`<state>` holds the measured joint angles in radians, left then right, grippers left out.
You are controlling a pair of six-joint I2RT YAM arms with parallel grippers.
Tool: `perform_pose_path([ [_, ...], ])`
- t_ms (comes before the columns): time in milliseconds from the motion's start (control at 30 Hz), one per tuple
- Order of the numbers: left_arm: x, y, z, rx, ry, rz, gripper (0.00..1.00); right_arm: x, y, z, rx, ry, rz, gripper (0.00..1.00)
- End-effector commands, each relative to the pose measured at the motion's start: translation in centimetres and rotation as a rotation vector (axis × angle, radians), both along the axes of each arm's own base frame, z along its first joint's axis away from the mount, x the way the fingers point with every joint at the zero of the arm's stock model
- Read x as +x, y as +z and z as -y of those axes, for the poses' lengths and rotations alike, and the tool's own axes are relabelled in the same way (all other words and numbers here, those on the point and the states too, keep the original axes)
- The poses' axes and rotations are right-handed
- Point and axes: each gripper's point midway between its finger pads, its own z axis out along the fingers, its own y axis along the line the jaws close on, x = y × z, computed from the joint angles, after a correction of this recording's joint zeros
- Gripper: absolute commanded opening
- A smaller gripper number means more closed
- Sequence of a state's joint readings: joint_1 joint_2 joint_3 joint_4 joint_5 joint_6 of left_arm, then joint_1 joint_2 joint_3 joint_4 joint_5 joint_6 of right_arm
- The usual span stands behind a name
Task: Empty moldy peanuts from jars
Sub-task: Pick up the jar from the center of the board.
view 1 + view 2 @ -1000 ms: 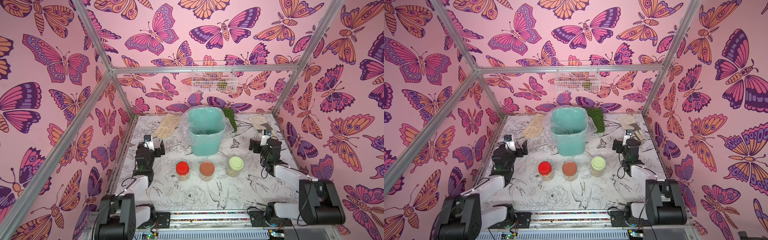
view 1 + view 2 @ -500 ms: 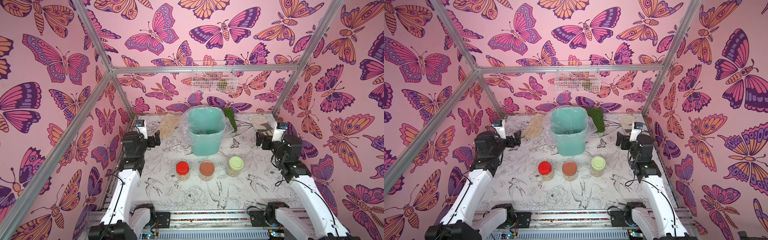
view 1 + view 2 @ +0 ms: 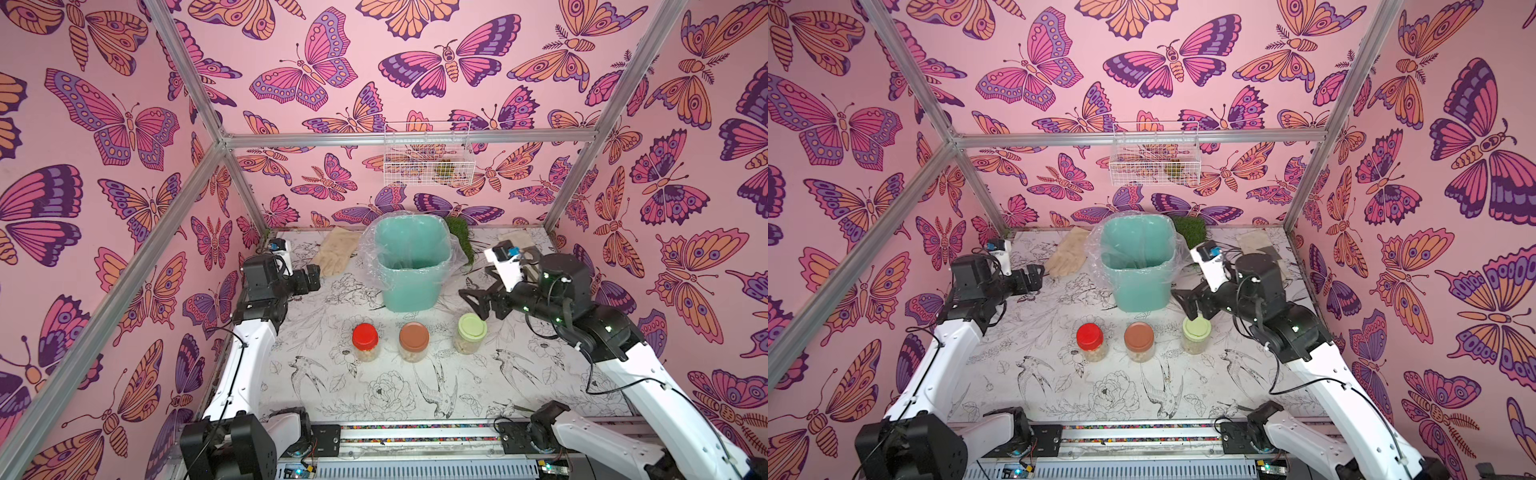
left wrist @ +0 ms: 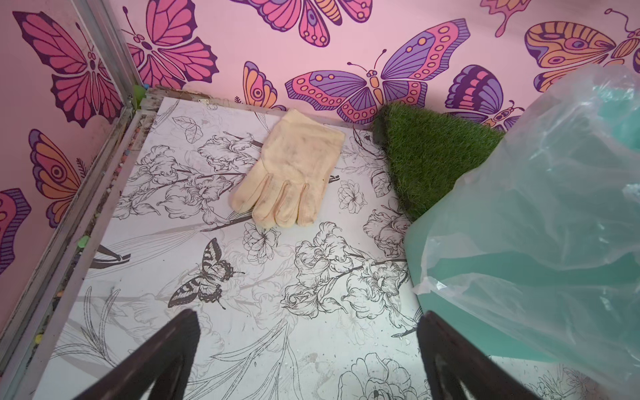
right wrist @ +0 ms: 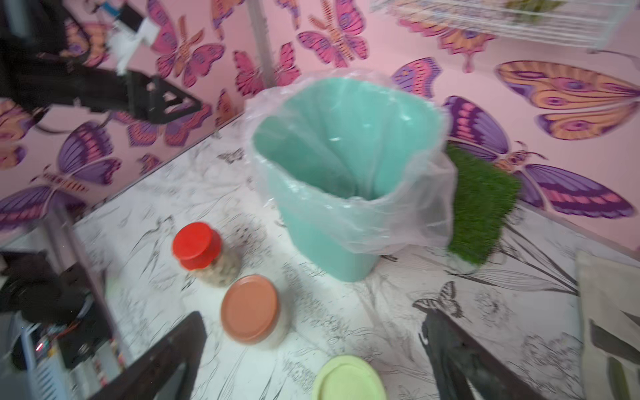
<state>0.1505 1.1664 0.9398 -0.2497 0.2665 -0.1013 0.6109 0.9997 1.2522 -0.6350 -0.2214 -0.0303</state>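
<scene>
We see the three jars [image 3: 414, 347] whole only in both top views. They stand capped and upright in a row on the tabletop [image 3: 374, 399], in front of the bin [image 3: 411, 286] and apart from it. The red jar [image 3: 365, 343] stands toward the bin's left, the brown jar [image 3: 414, 343] straight before it, and the green jar [image 3: 471, 336] toward its right. Peanuts [image 3: 367, 355] show pale through the glass.

The right pincer [image 3: 473, 303] hangs spread at the bin's right front corner, over the green jar. It does not touch the lid. Its blurred wrist view shows the lid low between the fingers [image 5: 450, 349], clear of both.

The left pincer [image 3: 311, 277] is off the bin's left side, and its opening is hard to read from above. Its wrist view shows it spread wide over bare tabletop. That view also makes plain the glove [image 4: 291, 169] lying flat behind the bin to the left. The grass mat [image 4: 429, 156] lies behind the bin, which half hides it from above.
</scene>
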Motion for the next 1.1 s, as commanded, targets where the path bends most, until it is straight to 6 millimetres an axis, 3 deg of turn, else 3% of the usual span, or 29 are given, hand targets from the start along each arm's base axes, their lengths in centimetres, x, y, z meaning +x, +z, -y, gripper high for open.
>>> perform_pose_path([
  [0,-0.2,-0.9,-0.3,-0.048,0.024,-0.046,1.00,-2.5,-1.9,-2.6,-0.137,0.123,-0.052,1.00],
  [233,-0.3,-2.6,-1.2,-0.068,0.062,-0.107,1.00,-4.8,-4.2,-10.1,-0.221,0.313,-0.080,1.00],
  [400,-0.5,-3.9,-1.9,-0.088,0.091,-0.139,1.00,-4.9,-6.7,-13.6,-0.293,0.354,-0.097,1.00],
  [533,-0.6,-5.2,-2.2,-0.114,0.105,-0.162,1.00,-4.6,-8.2,-16.5,-0.252,0.361,-0.121,0.99],
  [700,-0.6,-5.9,-2.5,-0.133,0.120,-0.168,1.00,-4.1,-10.2,-19.5,-0.231,0.361,-0.142,0.99],
  [733,-0.6,-6.1,-2.5,-0.137,0.122,-0.171,1.00,-3.9,-12.1,-20.5,-0.256,0.360,-0.160,0.99],
  [800,-0.6,-6.3,-2.5,-0.145,0.124,-0.172,1.00,-3.7,-13.4,-21.6,-0.273,0.365,-0.170,0.99],
  [1067,-0.7,-6.9,-2.6,-0.141,0.123,-0.178,1.00,-2.1,-16.9,-24.2,-0.350,0.317,-0.173,0.99],
])
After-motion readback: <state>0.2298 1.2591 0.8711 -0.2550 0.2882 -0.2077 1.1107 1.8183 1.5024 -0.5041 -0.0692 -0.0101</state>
